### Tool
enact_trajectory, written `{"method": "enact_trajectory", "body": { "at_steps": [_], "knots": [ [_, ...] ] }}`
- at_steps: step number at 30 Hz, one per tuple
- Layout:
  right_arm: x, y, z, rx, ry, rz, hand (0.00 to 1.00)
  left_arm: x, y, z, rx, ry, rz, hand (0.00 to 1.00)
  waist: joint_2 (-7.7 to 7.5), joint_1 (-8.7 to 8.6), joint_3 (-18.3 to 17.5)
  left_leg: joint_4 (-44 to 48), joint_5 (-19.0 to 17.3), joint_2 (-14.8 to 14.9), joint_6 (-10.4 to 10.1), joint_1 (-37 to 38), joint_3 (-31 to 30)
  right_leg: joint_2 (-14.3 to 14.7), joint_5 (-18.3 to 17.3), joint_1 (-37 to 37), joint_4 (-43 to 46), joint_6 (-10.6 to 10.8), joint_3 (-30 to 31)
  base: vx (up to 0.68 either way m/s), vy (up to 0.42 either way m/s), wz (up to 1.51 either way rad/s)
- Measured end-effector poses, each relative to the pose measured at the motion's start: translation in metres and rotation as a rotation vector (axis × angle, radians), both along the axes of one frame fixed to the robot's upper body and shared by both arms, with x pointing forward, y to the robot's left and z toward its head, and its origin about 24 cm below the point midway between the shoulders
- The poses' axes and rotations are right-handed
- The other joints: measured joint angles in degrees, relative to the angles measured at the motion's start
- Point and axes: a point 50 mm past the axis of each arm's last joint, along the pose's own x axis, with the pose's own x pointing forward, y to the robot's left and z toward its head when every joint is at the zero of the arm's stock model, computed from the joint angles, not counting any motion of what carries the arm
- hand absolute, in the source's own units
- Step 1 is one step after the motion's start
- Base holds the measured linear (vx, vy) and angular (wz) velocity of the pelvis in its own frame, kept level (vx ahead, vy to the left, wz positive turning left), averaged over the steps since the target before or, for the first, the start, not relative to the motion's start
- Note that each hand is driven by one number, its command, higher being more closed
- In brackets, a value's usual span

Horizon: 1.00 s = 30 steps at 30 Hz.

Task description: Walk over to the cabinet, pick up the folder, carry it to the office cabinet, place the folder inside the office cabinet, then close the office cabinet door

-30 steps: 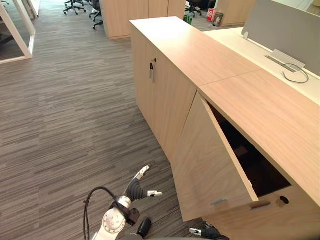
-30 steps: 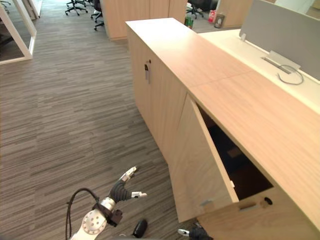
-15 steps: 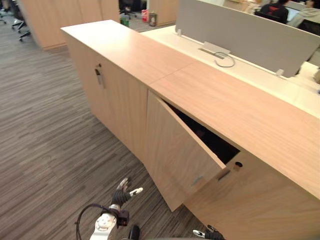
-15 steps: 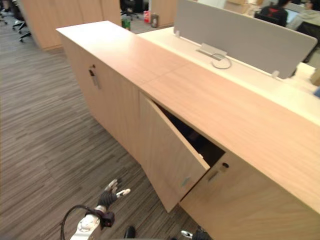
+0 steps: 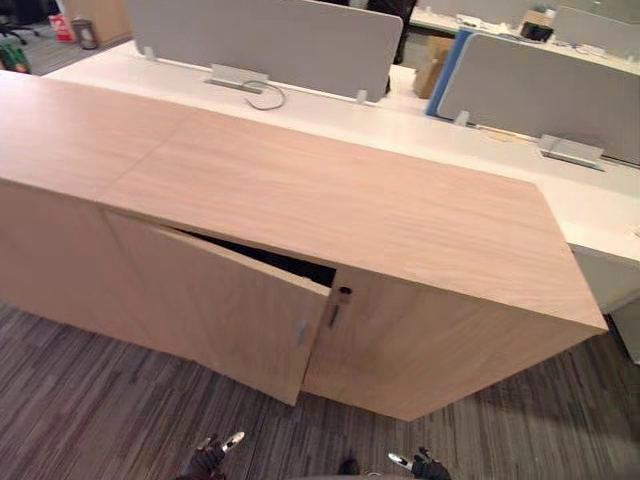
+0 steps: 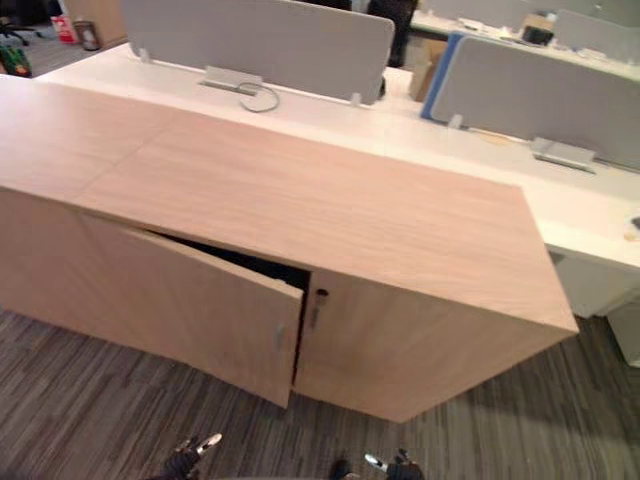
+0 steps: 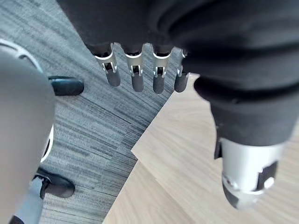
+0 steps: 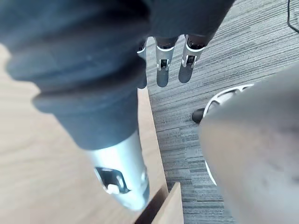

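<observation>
Office cabinet (image 5: 330, 200): long wooden unit, ahead of and above both hands; we judge it the place to put the folder.
Door (image 5: 220, 310): left-hand leaf, ajar and not yet closed. Its free edge swings out toward us, ahead of the hands and between them, and a lower corner shows just beside the left hand's thumb (image 7: 247, 177).
Door handling: we judge it a stiff, flat panel, light on its hinges, with a smooth face that may slip under the fingertips. A flat push on the face near the free edge should serve better than a grasp.
Opening (image 5: 270, 260): dark gap behind the door, above the left hand; we cannot make out its contents.
Folder: neither hand holds it. We cannot tell whether it lies inside the dark opening.
Left hand (image 5: 210, 456): low, short of the door, fingers (image 7: 133, 70) straight and relaxed, holding nothing.
Right hand (image 5: 425, 466): low, beside the shut right-hand leaf (image 5: 430, 340), fingers (image 8: 161, 65) straight, empty.
Pull (image 5: 301, 332): small metal tab by the door's free edge, ahead of the left hand and toward the right one. We judge it too small for a sure grip.
</observation>
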Motion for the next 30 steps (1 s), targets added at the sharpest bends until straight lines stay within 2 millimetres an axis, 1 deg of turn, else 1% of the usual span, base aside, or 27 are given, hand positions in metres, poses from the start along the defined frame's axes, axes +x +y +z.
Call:
{"method": "enact_trajectory", "body": {
  "at_steps": [2,3,4,5,6,7,8,10,12,14,15,17,18,19,20,21,22,23,24,25,26,27,28,29,30],
  "knots": [
    [-0.003,-0.004,-0.001,-0.003,0.013,-0.004,0.00,-0.005,0.000,-0.001,-0.024,-0.001,0.072,0.00,0.28,-0.02,-0.21,0.07,-0.19,1.33,-1.14,0.59,0.93,1.60,0.43,0.29,-0.92,-0.30,0.96,0.07,-0.132,-0.37],
    [-0.009,-0.009,-0.001,-0.006,0.025,-0.041,0.00,-0.012,0.000,-0.003,-0.050,0.000,0.164,0.00,0.86,0.04,-0.52,0.08,-0.64,2.47,-1.94,1.31,2.41,3.15,0.39,0.42,-1.46,-0.78,2.16,0.08,-0.099,-0.41],
    [-0.010,-0.010,-0.001,-0.007,0.026,-0.044,0.00,-0.013,-0.001,-0.003,-0.054,0.000,0.176,0.00,0.95,0.05,-0.57,0.07,-0.73,2.57,-2.03,1.44,2.61,3.32,0.43,0.42,-1.56,-0.87,2.42,0.11,-0.083,-0.46],
    [-0.014,-0.014,-0.002,-0.010,0.035,-0.062,0.00,-0.017,-0.001,-0.004,-0.059,0.004,0.217,0.00,1.39,-0.11,-0.67,0.08,-1.04,2.89,-2.13,1.97,3.61,3.96,0.41,0.48,-1.89,-1.02,3.23,0.06,-0.021,-0.28],
    [-0.017,-0.015,-0.002,-0.011,0.040,-0.076,0.00,-0.018,-0.002,-0.004,-0.060,0.007,0.223,0.00,1.63,-0.21,-0.77,0.11,-1.19,2.98,-2.17,2.02,3.86,4.22,0.40,0.49,-2.02,-1.08,3.50,0.09,-0.028,-0.31],
    [-0.024,-0.017,-0.003,-0.006,0.061,-0.102,0.00,-0.019,-0.003,-0.004,-0.059,0.010,0.228,0.00,1.93,-0.31,-1.01,0.25,-1.54,2.99,-1.87,2.14,4.34,4.38,0.39,0.50,-2.19,-1.11,3.95,0.07,-0.007,-0.24],
    [-0.031,-0.020,-0.003,-0.012,0.077,-0.108,0.00,-0.018,-0.005,-0.005,-0.064,0.009,0.232,0.00,2.44,-0.45,-1.16,0.35,-1.81,2.89,-1.88,2.43,5.00,4.38,0.39,0.50,-2.30,-1.11,4.53,0.07,0.013,-0.23],
    [-0.039,-0.022,-0.004,-0.017,0.096,-0.116,0.00,-0.018,-0.007,-0.005,-0.065,0.010,0.226,0.00,2.95,-0.66,-1.19,0.51,-2.11,2.55,-1.62,3.26,5.42,4.16,0.39,1.16,-2.51,-1.11,5.18,0.08,0.055,-0.18],
    [-0.044,-0.023,-0.004,-0.019,0.107,-0.118,0.00,-0.015,-0.006,-0.004,-0.053,0.006,0.195,0.00,3.48,-1.11,-0.96,2.19,-3.61,2.47,-1.41,3.92,5.85,3.94,0.38,2.05,-2.60,-1.09,6.09,0.04,0.055,-0.18],
    [-0.044,-0.023,-0.004,-0.020,0.109,-0.117,0.00,-0.013,-0.005,-0.003,-0.044,0.005,0.173,0.00,3.52,-1.55,-0.95,4.36,-5.09,2.68,-1.43,3.54,5.96,3.74,0.37,2.33,-2.51,-1.07,6.40,-0.02,0.028,-0.12],
    [-0.045,-0.023,-0.004,-0.020,0.110,-0.117,0.00,-0.009,-0.005,-0.002,-0.040,-0.006,0.165,0.00,3.67,-1.55,-0.81,7.75,-7.18,3.30,-1.44,2.29,5.95,3.62,0.35,2.26,-2.20,-1.05,6.75,-0.04,0.017,-0.10],
    [-0.047,-0.024,-0.004,-0.022,0.115,-0.118,0.00,-0.007,-0.006,-0.002,-0.039,-0.013,0.156,0.00,3.92,-1.54,-0.68,12.02,-9.45,4.22,-1.18,0.61,5.67,3.58,0.24,2.19,-1.85,-0.93,6.90,-0.06,0.007,-0.05],
    [-0.048,-0.026,-0.004,-0.027,0.118,-0.118,0.00,-0.006,-0.007,-0.002,-0.041,-0.013,0.150,0.00,4.52,-1.53,-0.38,16.37,-11.65,5.53,-1.11,-1.02,5.31,3.81,-0.30,2.23,-1.25,-0.61,6.90,-0.06,0.001,-0.01],
    [-0.049,-0.028,-0.004,-0.031,0.119,-0.118,0.00,-0.006,-0.008,-0.002,-0.042,-0.011,0.147,0.00,4.97,-1.50,-0.15,18.69,-12.76,6.29,-1.00,-1.78,5.06,4.04,-0.45,2.28,-0.88,-0.57,6.91,-0.06,0.012,-0.01],
    [-0.048,-0.029,-0.003,-0.035,0.118,-0.120,0.00,-0.007,-0.009,-0.002,-0.045,-0.011,0.155,0.00,5.44,-1.40,0.37,24.84,-14.15,7.54,0.17,-3.89,4.06,4.07,-1.53,2.41,-0.25,-0.40,7.09,-0.09,0.016,-0.07],
    [-0.048,-0.030,-0.003,-0.039,0.117,-0.123,0.00,-0.006,-0.011,-0.002,-0.054,-0.017,0.172,0.00,5.82,-1.01,0.83,34.04,-14.22,8.49,0.74,-8.16,-0.06,3.76,-1.53,2.61,0.44,-0.42,7.64,-0.09,0.048,-0.13],
    [-0.048,-0.031,-0.003,-0.042,0.115,-0.124,0.00,-0.006,-0.014,-0.003,-0.059,-0.014,0.180,0.00,5.62,-0.58,1.67,37.77,-14.71,8.31,1.05,-9.52,-3.76,3.23,-1.30,3.21,1.03,-0.77,8.16,-0.07,0.071,-0.18],
    [-0.048,-0.033,-0.002,-0.048,0.113,-0.129,0.00,-0.007,-0.015,-0.003,-0.063,-0.015,0.189,0.00,6.08,-0.17,2.15,38.64,-15.78,7.74,1.20,-9.59,-5.99,3.14,-1.37,3.54,1.41,-0.69,8.64,-0.03,0.105,-0.20],
    [-0.047,-0.037,-0.002,-0.056,0.109,-0.136,0.00,-0.006,-0.018,-0.003,-0.070,-0.018,0.193,0.00,6.98,0.22,2.39,37.43,-17.68,6.44,1.10,-9.44,-9.05,3.03,-1.39,3.68,1.74,-0.62,9.12,-0.10,0.208,-0.18],
    [-0.044,-0.042,0.000,-0.068,0.095,-0.137,0.00,-0.006,-0.023,-0.004,-0.080,-0.021,0.198,0.00,8.42,0.23,2.95,32.76,-18.94,4.55,1.14,-9.18,-12.44,3.10,-1.45,3.39,2.29,0.18,9.40,-0.13,0.223,-0.19],
    [-0.043,-0.043,0.001,-0.071,0.089,-0.140,0.00,-0.006,-0.023,-0.004,-0.081,-0.022,0.201,0.00,8.73,0.40,2.94,30.86,-19.75,3.75,0.50,-8.58,-13.57,3.10,-1.73,2.84,2.50,1.12,9.84,-0.16,0.236,-0.18],
    [-0.044,-0.041,0.000,-0.067,0.093,-0.140,0.00,-0.008,-0.023,-0.004,-0.080,-0.017,0.218,0.00,7.98,0.82,2.43,28.59,-19.61,1.59,1.55,-7.88,-12.80,2.17,-1.29,2.80,1.32,1.60,11.55,-0.06,0.141,-0.09],
    [-0.046,-0.039,0.000,-0.064,0.098,-0.139,0.00,-0.010,-0.022,-0.004,-0.079,-0.017,0.230,0.00,7.79,0.82,1.96,27.64,-19.31,0.58,1.88,-7.88,-12.75,1.59,-0.41,3.01,0.54,1.76,12.52,-0.01,0.111,0.01],
    [-0.047,-0.040,0.000,-0.069,0.095,-0.137,0.00,-0.014,-0.022,-0.005,-0.079,-0.017,0.264,0.00,7.21,0.78,1.85,26.14,-18.29,-0.77,2.54,-7.77,-12.23,0.17,0.70,3.04,-0.36,1.79,12.96,0.03,0.114,0.05],
    [-0.048,-0.040,0.000,-0.071,0.097,-0.138,0.00,-0.017,-0.020,-0.005,-0.077,-0.017,0.289,0.00,6.91,0.77,1.74,25.09,-17.69,-1.59,2.52,-7.16,-11.74,-0.62,1.14,3.06,-0.66,2.00,13.22,0.04,0.106,-0.11]
  ]
}}
